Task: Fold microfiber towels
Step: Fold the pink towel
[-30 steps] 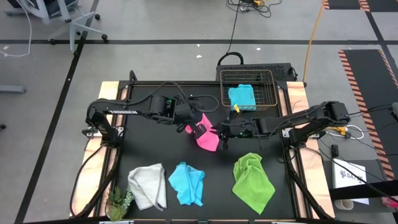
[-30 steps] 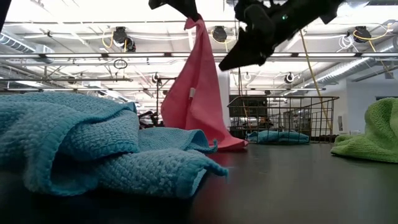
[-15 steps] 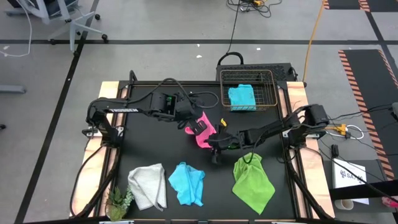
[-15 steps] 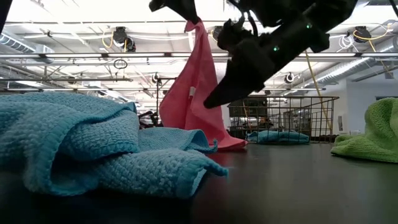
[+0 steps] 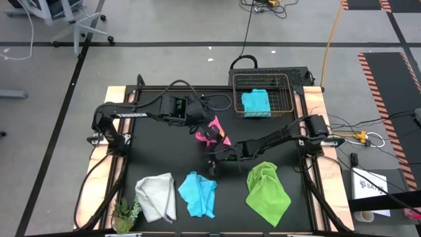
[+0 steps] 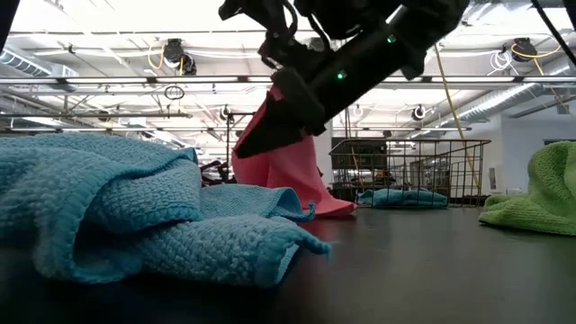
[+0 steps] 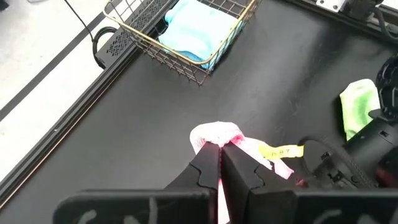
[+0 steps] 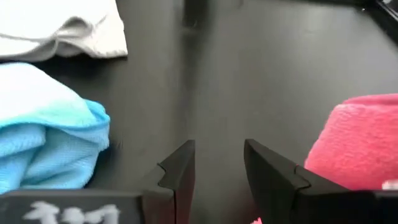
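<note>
A pink towel point(image 5: 218, 133) hangs from my left gripper point(image 7: 221, 163), which is shut on it above the middle of the table. Its lower end point(image 6: 329, 209) rests on the table. My right gripper point(image 8: 217, 169) is open and slants down low over the table, just near of the pink towel point(image 8: 360, 142). Nothing is between its fingers. The towel is close beside the outer side of one finger, and I cannot tell whether they touch. Along the near edge lie a white-grey towel point(image 5: 156, 195), a light blue towel point(image 5: 198, 193) and a lime green towel point(image 5: 267, 191). My left gripper pinches a bunched-up top part of the pink towel point(image 7: 214, 135) between its two fingers. The fingers slant down from the table's left. The towel hangs below them in loose folds with a whitish tag point(image 7: 281, 151) showing, and its bottom lies on the table.
A wire basket point(image 5: 262, 97) at the far right holds a folded light blue towel point(image 5: 255, 103). A small green plant point(image 5: 125, 214) stands at the near left corner. Bare black table lies between the pink towel and the near row of towels.
My right gripper has swung from beside the basket toward the table's left and near edge and has sunk low over the table, ending just near of the pink towel. My left gripper and the hanging pink towel have stayed in place.
</note>
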### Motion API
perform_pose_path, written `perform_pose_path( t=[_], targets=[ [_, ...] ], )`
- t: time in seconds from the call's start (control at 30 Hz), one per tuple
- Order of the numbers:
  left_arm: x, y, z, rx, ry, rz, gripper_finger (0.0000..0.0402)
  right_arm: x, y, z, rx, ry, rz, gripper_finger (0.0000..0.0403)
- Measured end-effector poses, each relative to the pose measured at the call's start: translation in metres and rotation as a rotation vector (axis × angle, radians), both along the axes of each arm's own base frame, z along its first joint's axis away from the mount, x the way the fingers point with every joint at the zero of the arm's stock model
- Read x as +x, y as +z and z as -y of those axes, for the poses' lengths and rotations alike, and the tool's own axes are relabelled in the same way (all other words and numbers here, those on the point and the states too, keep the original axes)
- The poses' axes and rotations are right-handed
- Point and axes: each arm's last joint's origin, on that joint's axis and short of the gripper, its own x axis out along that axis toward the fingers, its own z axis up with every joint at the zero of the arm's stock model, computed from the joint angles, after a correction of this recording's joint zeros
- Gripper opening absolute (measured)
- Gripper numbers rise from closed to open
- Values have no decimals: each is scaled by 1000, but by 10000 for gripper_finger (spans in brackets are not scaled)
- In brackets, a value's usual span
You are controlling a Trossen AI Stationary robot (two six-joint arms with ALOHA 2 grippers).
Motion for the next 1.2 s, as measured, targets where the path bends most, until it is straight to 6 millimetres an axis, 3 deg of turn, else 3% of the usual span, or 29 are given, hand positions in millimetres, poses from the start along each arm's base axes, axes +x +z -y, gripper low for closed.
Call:
perform_pose_path(
  t=[0.37,0.7,1.2],
  targets=[
    [0,0,5,2,-26,-10,5,-18,14,23,-243,-255,-182,128],
    [-1,-1,5,11,-43,-31,4,-37,31,27,-170,-337,-245,128],
    [-2,-2,9,19,-68,-46,12,-50,33,28,-157,-415,-312,128]
  ],
)
